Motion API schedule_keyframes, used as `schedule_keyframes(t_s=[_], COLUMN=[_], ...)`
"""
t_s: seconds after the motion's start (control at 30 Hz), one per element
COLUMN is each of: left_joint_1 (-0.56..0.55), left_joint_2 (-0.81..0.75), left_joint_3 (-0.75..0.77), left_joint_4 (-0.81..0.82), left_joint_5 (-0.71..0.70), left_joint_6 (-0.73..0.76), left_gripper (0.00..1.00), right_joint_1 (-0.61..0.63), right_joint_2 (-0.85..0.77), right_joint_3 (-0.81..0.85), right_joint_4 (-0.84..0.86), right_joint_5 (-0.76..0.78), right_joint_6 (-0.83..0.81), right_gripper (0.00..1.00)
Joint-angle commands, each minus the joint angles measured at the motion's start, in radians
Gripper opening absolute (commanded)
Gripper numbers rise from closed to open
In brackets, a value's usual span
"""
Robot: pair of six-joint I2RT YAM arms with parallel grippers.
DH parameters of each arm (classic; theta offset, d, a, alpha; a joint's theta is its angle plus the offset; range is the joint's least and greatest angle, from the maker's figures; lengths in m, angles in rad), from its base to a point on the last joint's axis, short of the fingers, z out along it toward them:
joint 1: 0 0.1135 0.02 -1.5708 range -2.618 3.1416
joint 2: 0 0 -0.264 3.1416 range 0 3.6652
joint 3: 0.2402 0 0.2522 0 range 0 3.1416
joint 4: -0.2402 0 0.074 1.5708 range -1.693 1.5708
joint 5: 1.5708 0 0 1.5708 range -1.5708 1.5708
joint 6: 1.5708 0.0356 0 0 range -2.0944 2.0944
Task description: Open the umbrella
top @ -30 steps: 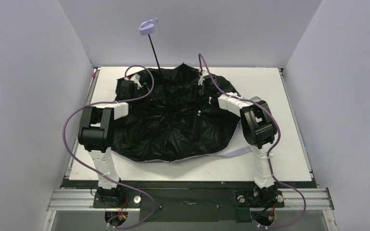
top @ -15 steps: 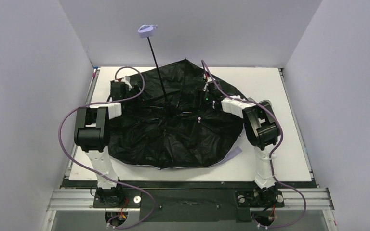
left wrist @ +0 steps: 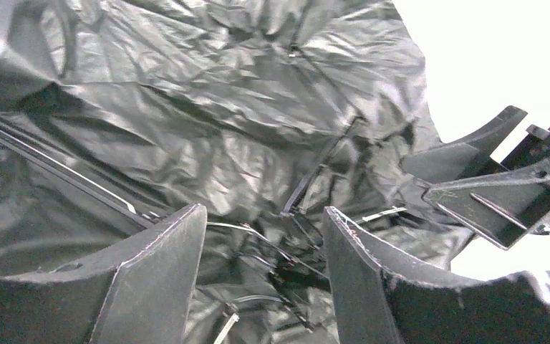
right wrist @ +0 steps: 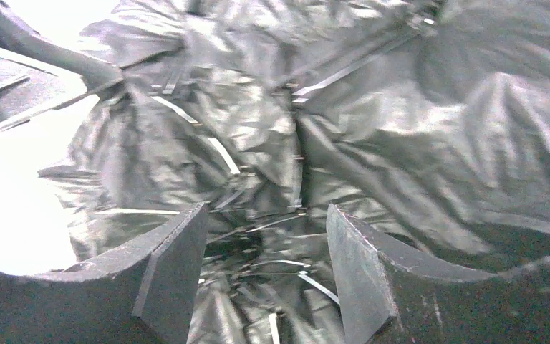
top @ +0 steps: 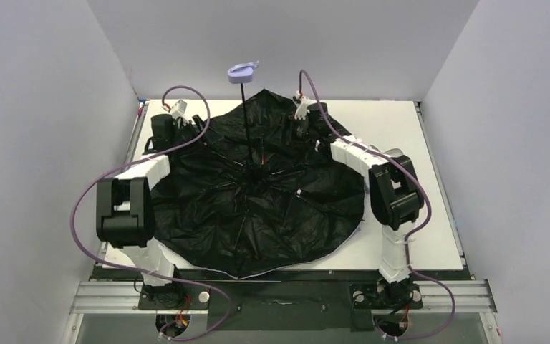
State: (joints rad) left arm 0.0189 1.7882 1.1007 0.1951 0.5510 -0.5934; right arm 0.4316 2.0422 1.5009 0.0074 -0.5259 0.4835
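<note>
**Overhead and wrist views, umbrella spread on the table.** The compact folding umbrella (top: pixel 258 208) lies upside down on the flat white tabletop (top: pixel 415 215). It covers most of the tabletop between the two arms. Its wide canopy (top: pixel 208 215) is fully spread with the crumpled black inner face turned up. A thin pale lavender margin shows along the near rim. Thin metal ribs (top: pixel 286 179) radiate from the central hub. The thin black shaft (top: pixel 246 122) rises from that hub, close to upright. It ends in the small lavender handle (top: pixel 242 72) with its loop, seen against the back wall.

The left gripper (top: pixel 161 127) sits at the far left edge of the canopy. The right gripper (top: pixel 297 123) sits over the far part of the canopy, just right of the shaft. Purple cables (top: pixel 86 193) loop along both arms.

In the left wrist view, the left gripper (left wrist: pixel 261 215) has its dark fingers (left wrist: pixel 150 287) set apart. Only wrinkled black fabric and ribs (left wrist: pixel 315 179) show in the gap, and nothing is clamped. In the right wrist view, the right gripper (right wrist: pixel 265 208) likewise has its fingers (right wrist: pixel 372 287) parted. It looks onto fabric and ribs (right wrist: pixel 222 154) and holds nothing.
</note>
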Motion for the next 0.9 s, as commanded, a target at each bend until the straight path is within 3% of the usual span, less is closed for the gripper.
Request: schedule_keyframes(t_s=[0.0,0.1,0.27,0.57,0.7,0.87], left_joint_1=[-0.003,-0.001,0.000,0.099,0.115,0.114], left_joint_2=[-0.185,-0.261,-0.306,-0.070,-0.064,-0.166], left_joint_3=[-0.049,-0.129,-0.295,-0.245,-0.224,-0.233], left_joint_4=[-0.102,-0.204,-0.243,-0.386,-0.352,-0.154], left_joint_5=[0.056,0.061,0.058,-0.045,-0.020,0.093], left_joint_6=[0.031,0.013,0.004,0.072,0.103,0.119], left_gripper=[0.57,0.56,0.56,0.55,0.56,0.70], right_joint_1=[0.032,0.048,0.037,-0.059,-0.062,-0.050], right_joint_2=[-0.130,-0.170,-0.188,-0.104,-0.101,-0.252], right_joint_3=[-0.008,-0.069,-0.170,-0.240,-0.194,-0.194], right_joint_4=[0.017,-0.097,-0.222,-0.374,-0.443,-0.346], right_joint_5=[-0.111,-0.151,-0.164,-0.095,-0.088,-0.138], right_joint_6=[0.042,-0.035,-0.106,-0.375,-0.471,-0.450], right_gripper=[0.57,0.55,0.54,0.53,0.53,0.58])
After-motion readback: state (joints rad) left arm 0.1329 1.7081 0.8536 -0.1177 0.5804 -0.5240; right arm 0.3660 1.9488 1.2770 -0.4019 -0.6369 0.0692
